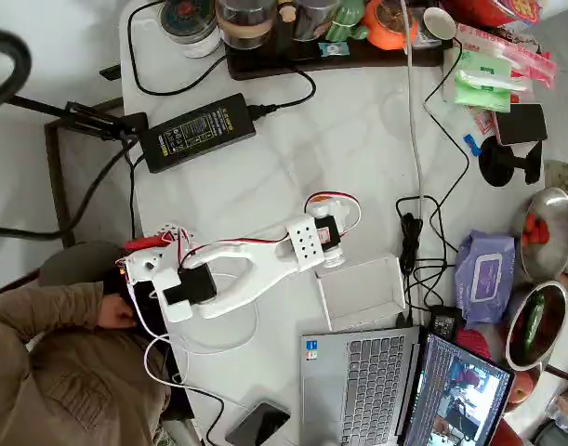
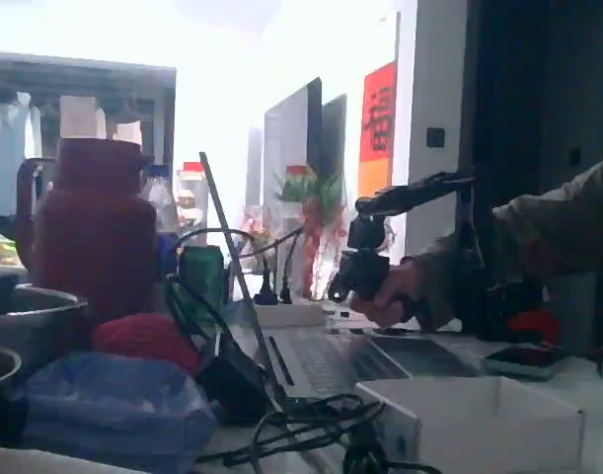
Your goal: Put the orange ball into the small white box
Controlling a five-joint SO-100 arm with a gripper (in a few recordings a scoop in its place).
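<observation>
orange ball — it shows partly at the gripper's fingers, the rest tucked beneath the gripper's head, hidden from above.

nearest in the fixed view is the small white box [image 2: 479, 425], its low wall facing the camera and its inside out of sight from that angle. from overhead the small white box [image 1: 358, 299] looks bare inside, with the laptop [image 1: 358, 390] touching or just beside its 6 o'clock edge and a purple wet-wipes pack [image 1: 483, 274] off at 3 o'clock past a black cable [image 1: 409, 237].

just beyond the box, at roughly 10 o'clock from it in the overhead view, hangs the gripper [image 1: 326, 243], close to the box's corner but not over it. its motor and white housing cover the jaws, so i cannot tell how wide they stand or whether they hold anything.

judged from this, the step in hand could be the grasp of the ball or the carry to the box. to do the carry well, swing the head towards 4 o'clock until it is squarely over the box floor, come down low inside the thin walls, and only then let go — a light ball dropped from height would likely bounce out or roll under the laptop's edge.
</observation>
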